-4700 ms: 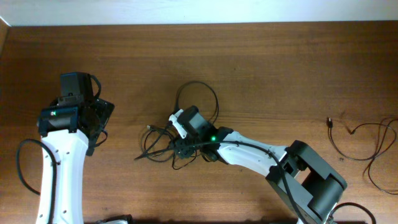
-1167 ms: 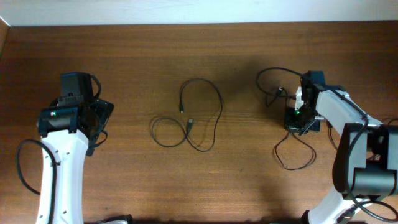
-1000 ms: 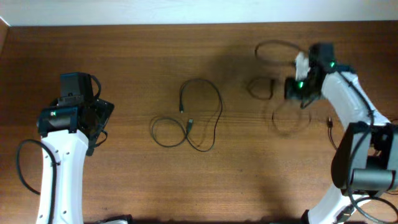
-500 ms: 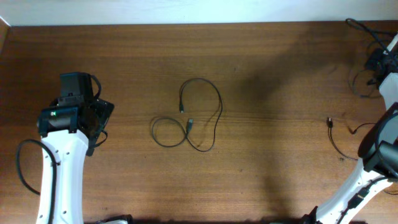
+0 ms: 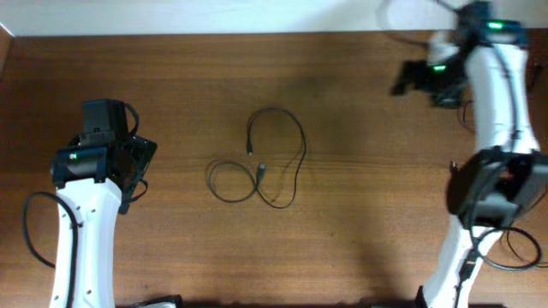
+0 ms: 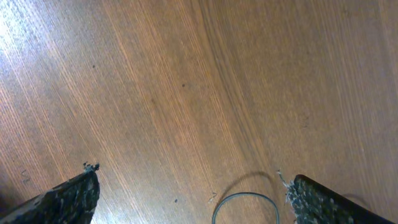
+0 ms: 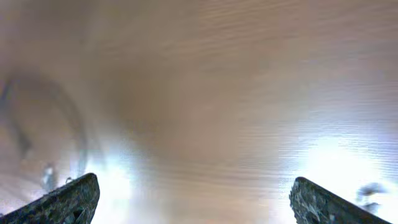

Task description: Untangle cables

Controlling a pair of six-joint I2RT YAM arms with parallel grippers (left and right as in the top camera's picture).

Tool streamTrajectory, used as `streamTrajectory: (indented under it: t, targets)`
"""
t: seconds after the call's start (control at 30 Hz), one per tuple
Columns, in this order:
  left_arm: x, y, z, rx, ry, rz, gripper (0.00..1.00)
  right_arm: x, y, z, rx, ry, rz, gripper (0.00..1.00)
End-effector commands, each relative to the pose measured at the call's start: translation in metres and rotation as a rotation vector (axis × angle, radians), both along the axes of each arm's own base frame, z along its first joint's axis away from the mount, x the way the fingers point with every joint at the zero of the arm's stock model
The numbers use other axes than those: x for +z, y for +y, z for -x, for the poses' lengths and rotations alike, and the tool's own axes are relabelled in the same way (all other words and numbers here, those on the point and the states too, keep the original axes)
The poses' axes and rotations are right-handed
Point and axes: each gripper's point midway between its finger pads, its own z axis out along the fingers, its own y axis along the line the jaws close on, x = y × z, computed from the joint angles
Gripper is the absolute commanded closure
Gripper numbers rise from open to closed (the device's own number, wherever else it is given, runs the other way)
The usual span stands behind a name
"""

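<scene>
One thin black cable (image 5: 276, 159) lies in open loops at the table's middle, both plug ends inside the loops. A second cable's plug end (image 5: 455, 168) shows at the right, beside my right arm. A blurred loop (image 5: 402, 13) shows at the far edge, above my right gripper (image 5: 411, 79). My right gripper is raised at the far right, motion-blurred; in its wrist view (image 7: 193, 199) the fingers stand wide apart with nothing between them. My left gripper (image 5: 137, 167) is open and empty at the left (image 6: 189, 199), far from the middle cable.
A thin dark loop of cord (image 6: 245, 204) lies low between my left fingers in the left wrist view. Thicker black cables hang at the arm bases (image 5: 30, 227). More thin cord lies by the right base (image 5: 514, 248). The table's far edge meets a white wall.
My right arm has carried a cable out of the middle tangle to the far right, then swung back leftward along the far edge. One cable has stayed at the middle. The left arm has not moved.
</scene>
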Motion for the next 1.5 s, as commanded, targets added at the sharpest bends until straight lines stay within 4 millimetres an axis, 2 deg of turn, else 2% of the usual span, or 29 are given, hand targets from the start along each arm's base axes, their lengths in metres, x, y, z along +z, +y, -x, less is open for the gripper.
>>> streamTrajectory:
  t: [0.0,0.07,0.13,0.17,0.2,0.23,0.27,0.33,0.37,0.4,0.47,0.5,0.53,0.57,0.6,0.7,0.77,0.8,0.87,0.93,0.97,1.0,1.07,1.13,1.2,1.3,1.4,1.43,1.47]
  targets:
    - [0.003,0.003,0.001,-0.002,-0.003,-0.018,0.01,0.007,0.090,0.036,0.172,0.086,-0.047,0.01]
    - [0.003,0.004,0.001,-0.002,-0.003,-0.019,0.01,0.013,0.133,0.060,0.235,0.124,-0.042,0.01]
    - [0.002,-0.004,-0.002,-0.028,-0.013,0.022,0.01,0.039,0.158,0.087,0.307,0.095,-0.014,0.01]
    - [0.003,-0.012,-0.008,-0.150,-0.016,0.033,0.01,0.048,0.157,0.094,0.305,0.084,0.017,0.01]
    - [0.006,-0.026,-0.020,-0.387,-0.030,0.035,0.01,0.062,0.155,0.101,0.308,0.055,0.045,0.01]
    - [0.013,-0.052,-0.028,-0.670,-0.073,0.069,0.01,0.082,0.152,0.109,0.308,0.002,0.058,0.01]
    - [0.020,-0.072,-0.029,-0.832,-0.108,0.096,0.03,0.094,0.152,0.114,0.312,-0.029,0.051,0.01]
    - [0.037,-0.121,-0.012,-1.149,-0.178,0.122,0.10,0.119,0.145,0.127,0.311,-0.085,0.054,0.01]
    - [0.047,-0.144,0.000,-1.301,-0.216,0.109,0.09,0.127,0.139,0.134,0.307,-0.098,0.071,0.01]
    - [0.062,-0.172,0.025,-1.472,-0.250,0.047,0.10,0.133,0.130,0.139,0.299,-0.112,0.105,0.01]
    - [0.087,-0.188,0.068,-1.575,-0.318,-0.020,0.09,0.135,0.125,0.147,0.272,-0.119,0.107,0.01]
    - [0.099,-0.178,0.079,-1.557,-0.350,-0.112,0.01,0.131,0.127,0.147,0.275,-0.127,0.104,0.01]
    - [0.105,-0.161,0.084,-1.511,-0.348,-0.213,0.01,0.118,0.131,0.145,0.283,-0.136,0.100,0.01]
    - [0.116,-0.134,0.093,-1.425,-0.342,-0.362,0.01,0.083,0.140,0.148,0.268,-0.078,0.086,0.01]
    - [0.120,-0.119,0.104,-1.380,-0.332,-0.429,0.01,0.057,0.148,0.150,0.247,-0.035,0.062,0.01]
    - [0.129,-0.113,0.122,-1.358,-0.390,-0.470,0.01,-0.019,0.196,0.147,0.327,-0.064,-0.136,0.01]
    - [0.129,-0.113,0.123,-1.357,-0.390,-0.471,0.01,-0.053,0.216,0.149,0.378,-0.130,-0.167,0.02]
    - [0.129,-0.113,0.123,-1.357,-0.390,-0.471,0.01,-0.077,0.235,0.150,0.425,-0.200,-0.180,0.02]
    - [0.129,-0.113,0.123,-1.357,-0.390,-0.471,0.01,-0.115,0.254,0.150,0.469,-0.238,-0.135,0.02]
    - [0.129,-0.113,0.123,-1.357,-0.389,-0.471,0.01,-0.137,0.276,0.154,0.512,-0.246,-0.140,0.02]
    - [0.126,-0.112,0.125,-1.360,-0.376,-0.464,0.01,-0.139,0.288,0.153,0.527,-0.290,-0.131,0.02]
    - [0.124,-0.112,0.127,-1.363,-0.366,-0.458,0.01,-0.139,0.289,0.148,0.453,-0.310,-0.088,0.02]
    - [0.118,-0.111,0.132,-1.371,-0.335,-0.443,0.01,-0.141,0.279,0.136,0.300,-0.373,0.042,0.02]
    - [0.115,-0.110,0.135,-1.375,-0.316,-0.433,0.01,-0.134,0.287,0.131,0.262,-0.434,0.053,0.02]
    - [0.115,-0.110,0.135,-1.375,-0.316,-0.433,0.01,-0.132,0.284,0.125,0.175,-0.451,0.060,0.02]
    - [0.115,-0.110,0.135,-1.375,-0.315,-0.433,0.01,-0.125,0.290,0.117,0.204,-0.510,0.059,0.02]
    - [0.115,-0.110,0.135,-1.375,-0.316,-0.433,0.01,-0.124,0.300,0.127,0.233,-0.526,0.066,0.02]
    - [0.115,-0.110,0.135,-1.375,-0.316,-0.433,0.01,-0.125,0.299,0.128,0.228,-0.554,0.113,0.02]
    - [0.115,-0.110,0.135,-1.375,-0.316,-0.433,0.01,-0.135,0.298,0.130,0.232,-0.555,0.145,0.02]
